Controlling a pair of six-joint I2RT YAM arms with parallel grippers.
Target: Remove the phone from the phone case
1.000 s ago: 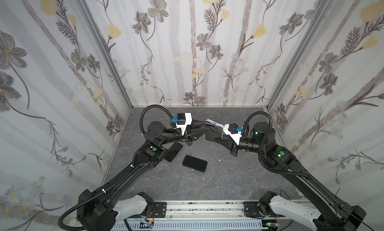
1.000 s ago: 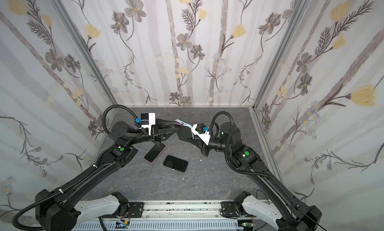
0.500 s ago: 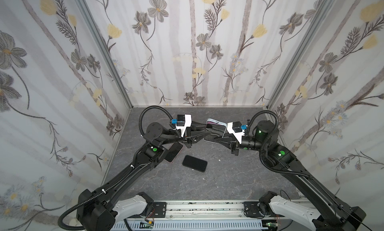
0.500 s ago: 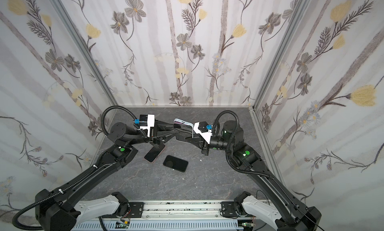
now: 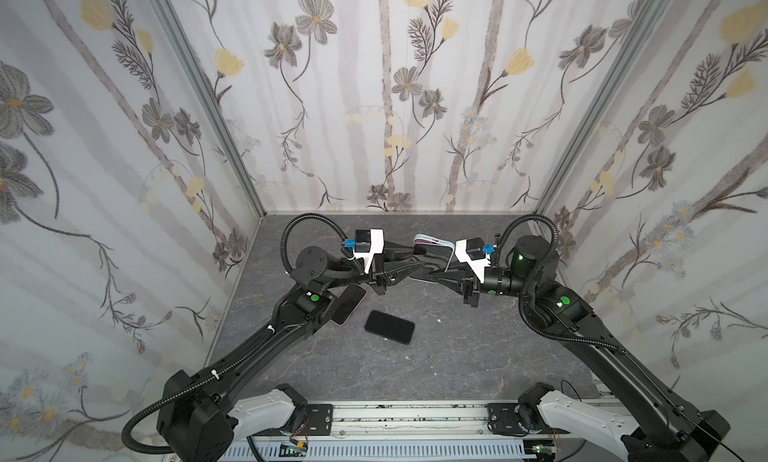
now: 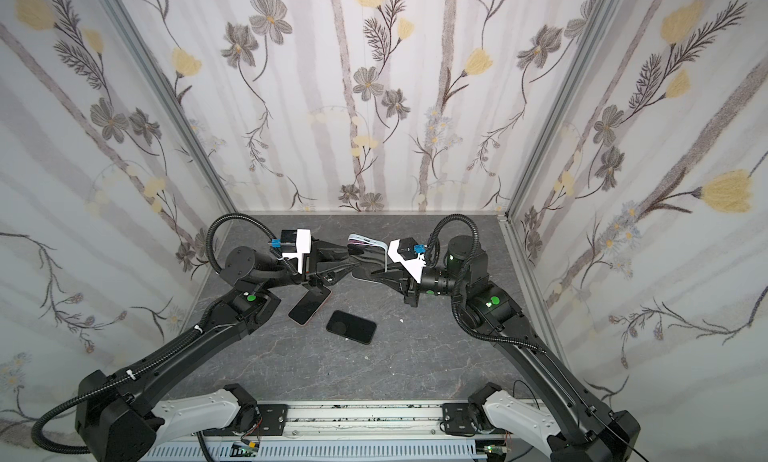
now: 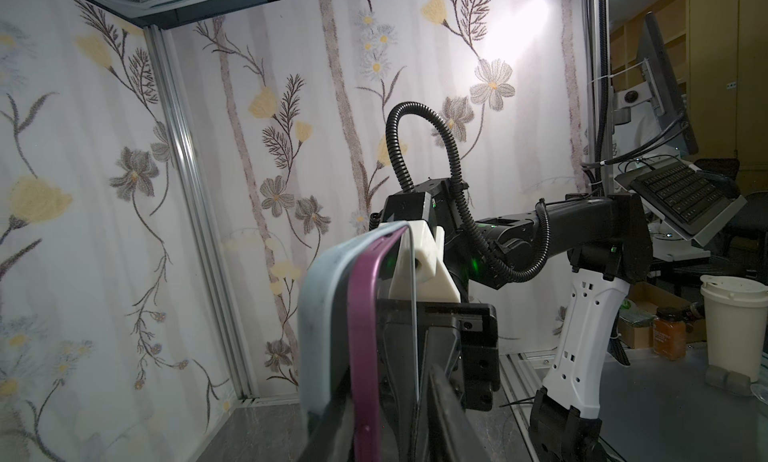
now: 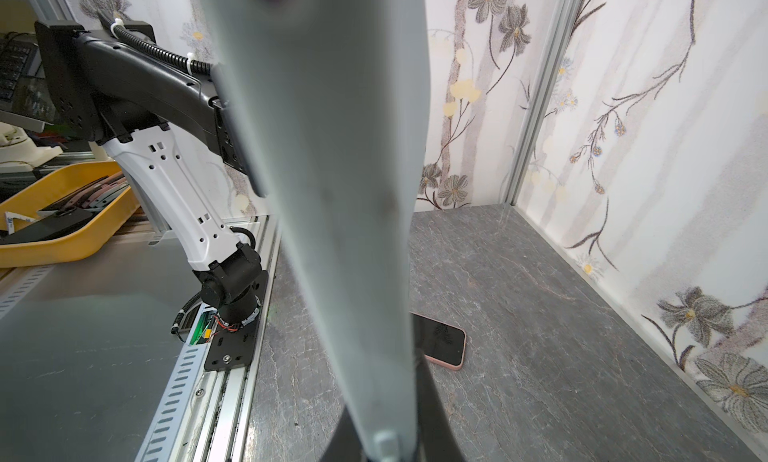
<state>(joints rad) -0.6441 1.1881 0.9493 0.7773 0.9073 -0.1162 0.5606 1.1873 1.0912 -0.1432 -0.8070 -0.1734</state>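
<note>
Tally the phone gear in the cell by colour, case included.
Pale blue-grey phone case: 1
Purple phone: 1
Pink-edged phone: 1
Black phone: 1
Total: 4

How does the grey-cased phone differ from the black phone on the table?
The grey-cased phone is raised off the table, steeply tilted between the left gripper and right gripper; the black phone lies flat, untouched. The grey-cased phone shows a pale shell and purple rim; the black phone looks uniformly dark. Both are slim, round-cornered slabs.

Bright even light — near foreground blurred
</note>
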